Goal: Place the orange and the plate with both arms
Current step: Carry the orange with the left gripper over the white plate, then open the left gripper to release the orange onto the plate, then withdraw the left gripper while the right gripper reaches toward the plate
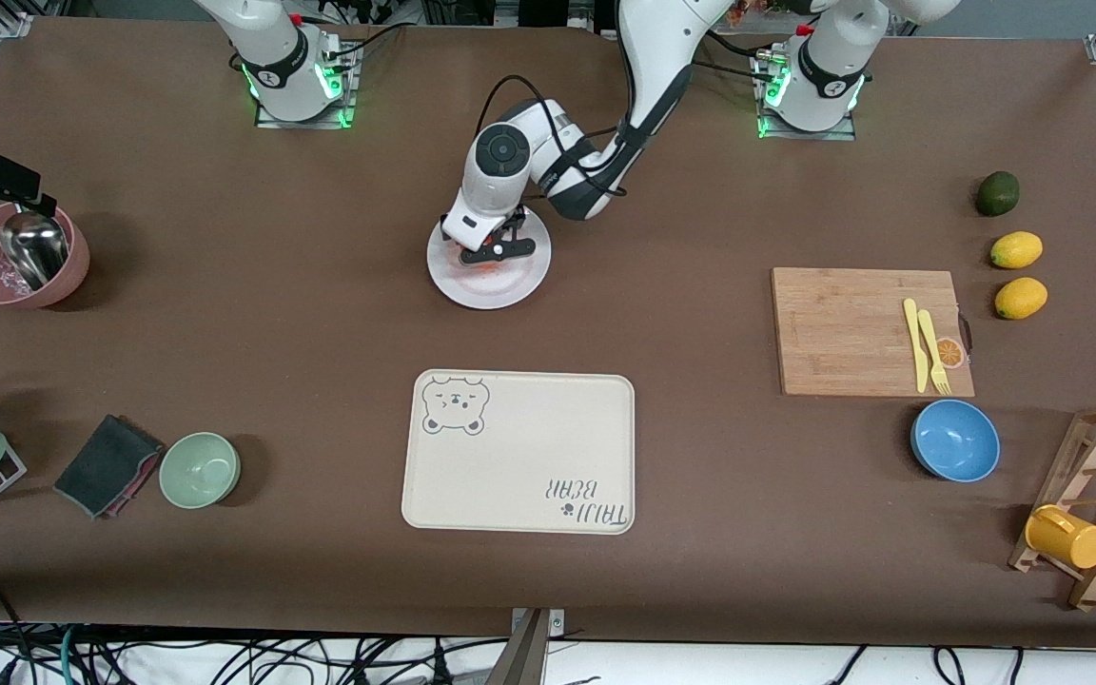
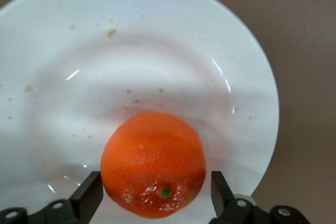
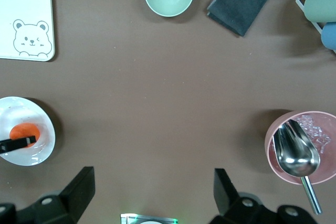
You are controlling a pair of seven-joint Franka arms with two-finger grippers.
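Small red-orange round orange [image 2: 153, 164] sits on glossy white round plate [image 1: 529, 276], mid-surface. Left gripper [image 2: 155, 195] low over plate, fingers [image 2: 87, 196] spread either side of fruit, not pinching. Lift straight up, avoid nudging fruit. Right gripper [image 3: 152, 195] waits above bare surface, fingers open.

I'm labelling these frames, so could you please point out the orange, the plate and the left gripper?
orange [image 2: 153, 164]: left wrist view, middle of its peel.
plate [image 2: 157, 40]: left wrist view, bare white surface.
left gripper [image 2: 156, 195]: left wrist view, midway between its open fingertips, either side of the orange.
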